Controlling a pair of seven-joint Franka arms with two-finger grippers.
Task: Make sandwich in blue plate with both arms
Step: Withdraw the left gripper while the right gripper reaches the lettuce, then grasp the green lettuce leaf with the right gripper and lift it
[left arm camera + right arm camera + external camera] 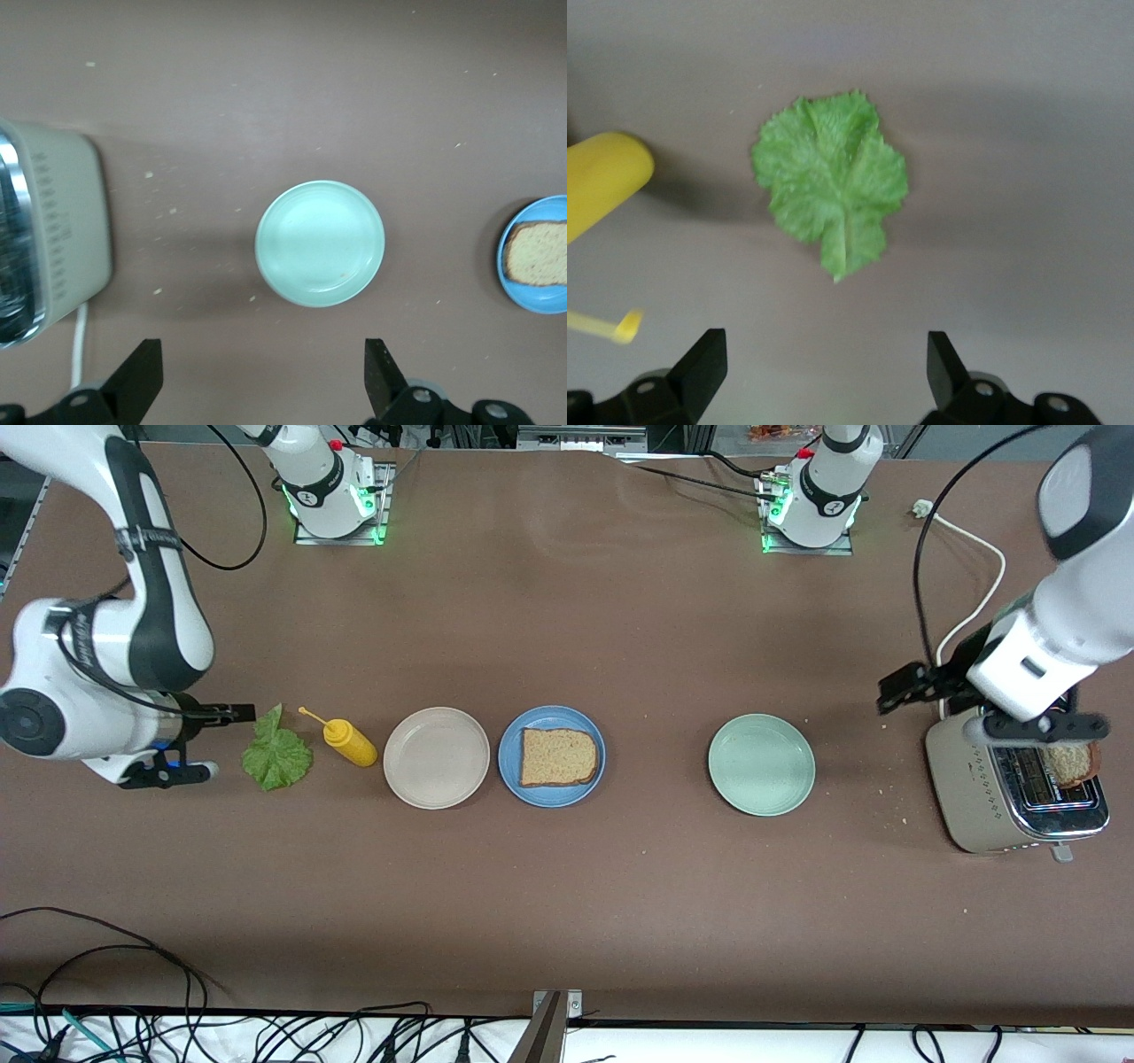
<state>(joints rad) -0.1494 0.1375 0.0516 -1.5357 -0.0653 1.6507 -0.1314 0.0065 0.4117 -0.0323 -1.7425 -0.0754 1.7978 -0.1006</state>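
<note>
The blue plate (509, 748) lies mid-table with one slice of brown bread (556, 757) on it. A second slice (1067, 762) stands in the toaster (983, 797) at the left arm's end. A green lettuce leaf (276, 755) lies flat at the right arm's end. My right gripper (217, 741) hovers open beside the leaf, holding nothing. In the right wrist view the leaf (828, 190) sits ahead of the right gripper (826, 367). My left gripper (966, 710) hangs open and empty above the toaster's edge. The left wrist view shows the left gripper (264, 376), the blue plate (523, 288) and bread (539, 252).
A yellow squeeze bottle (350, 742) lies between the leaf and a beige plate (436, 757). A pale green plate (761, 764) sits between the blue plate and the toaster. A white cord (974, 584) runs from the toaster. Crumbs dot the table near it.
</note>
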